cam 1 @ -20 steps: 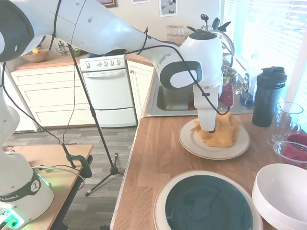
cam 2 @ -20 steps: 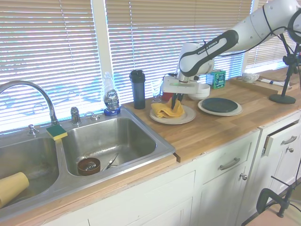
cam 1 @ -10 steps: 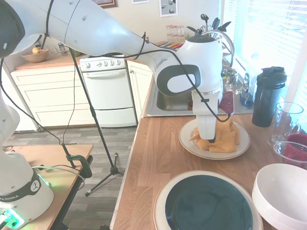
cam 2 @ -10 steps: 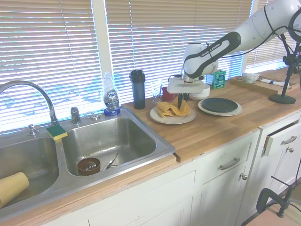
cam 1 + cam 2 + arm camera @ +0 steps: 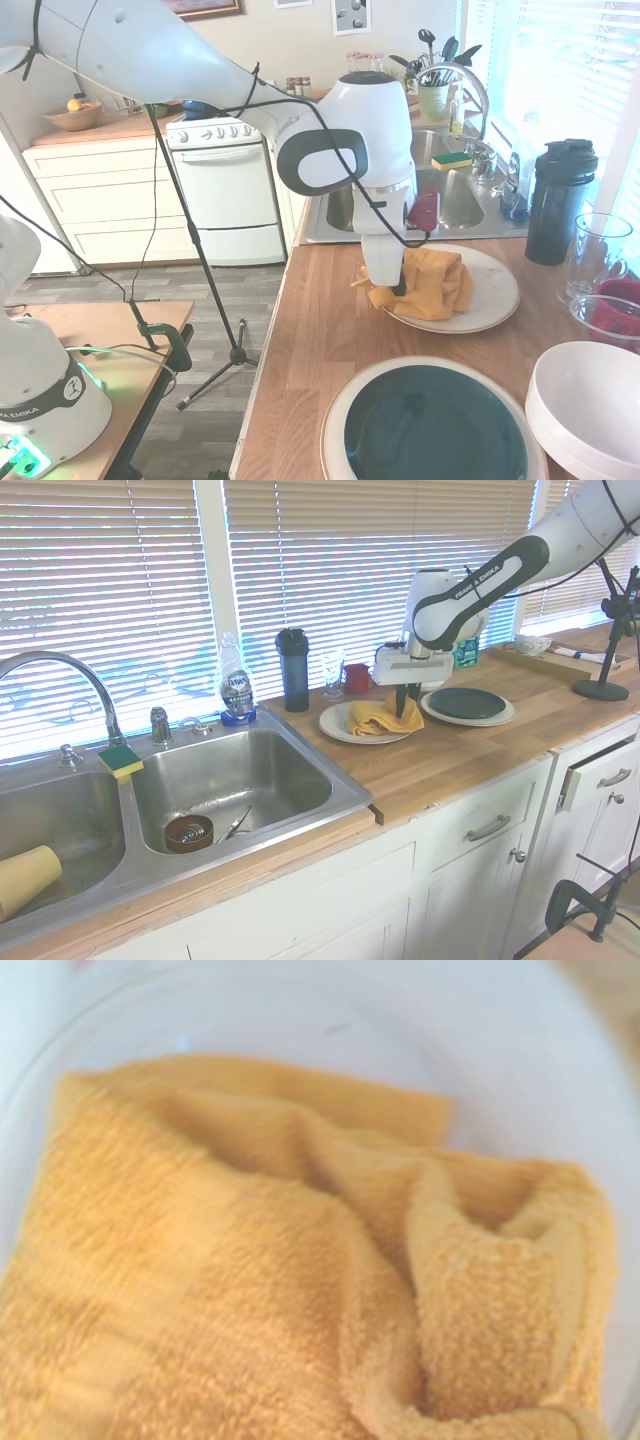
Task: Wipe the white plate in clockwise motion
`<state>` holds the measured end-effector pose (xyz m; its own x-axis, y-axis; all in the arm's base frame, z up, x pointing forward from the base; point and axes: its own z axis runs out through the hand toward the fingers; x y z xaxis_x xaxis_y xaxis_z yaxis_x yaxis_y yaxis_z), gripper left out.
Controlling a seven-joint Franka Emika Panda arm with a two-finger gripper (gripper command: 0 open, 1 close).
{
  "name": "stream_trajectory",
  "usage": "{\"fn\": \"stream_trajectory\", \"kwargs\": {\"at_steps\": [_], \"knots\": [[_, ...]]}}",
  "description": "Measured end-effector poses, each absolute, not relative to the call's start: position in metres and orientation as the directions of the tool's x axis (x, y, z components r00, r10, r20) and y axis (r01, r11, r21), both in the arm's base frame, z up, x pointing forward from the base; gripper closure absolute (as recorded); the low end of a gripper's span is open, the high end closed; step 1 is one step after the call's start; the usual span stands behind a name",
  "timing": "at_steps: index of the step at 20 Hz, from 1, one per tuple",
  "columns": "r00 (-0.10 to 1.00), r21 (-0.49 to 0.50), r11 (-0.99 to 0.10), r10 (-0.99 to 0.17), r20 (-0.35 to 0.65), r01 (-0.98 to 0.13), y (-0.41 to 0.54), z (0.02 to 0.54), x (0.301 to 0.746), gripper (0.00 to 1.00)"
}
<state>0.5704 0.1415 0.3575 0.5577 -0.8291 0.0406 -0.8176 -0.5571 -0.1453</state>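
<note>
Jaws clamped on the orange cloth (image 5: pixel 425 285), pressing it down at the near edge of the white plate (image 5: pixel 490 300). Plate resting on the wooden surface (image 5: pixel 320 340), between the sink (image 5: pixel 440 205) and the dark-centred plate (image 5: pixel 435 425). Recommended: keep steady downward pressure, sweep clockwise inside the rim, avoid dragging cloth over the edge. Wrist vertical, forearm reaching in from the stove side.
</note>
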Motion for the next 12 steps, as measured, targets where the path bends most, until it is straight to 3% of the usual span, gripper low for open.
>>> {"fn": "stream_trajectory", "kwargs": {"at_steps": [12], "knots": [[0.577,-0.154,-0.573,-0.817,0.021,-0.805,0.198,0.356,0.542,1.0]]}}
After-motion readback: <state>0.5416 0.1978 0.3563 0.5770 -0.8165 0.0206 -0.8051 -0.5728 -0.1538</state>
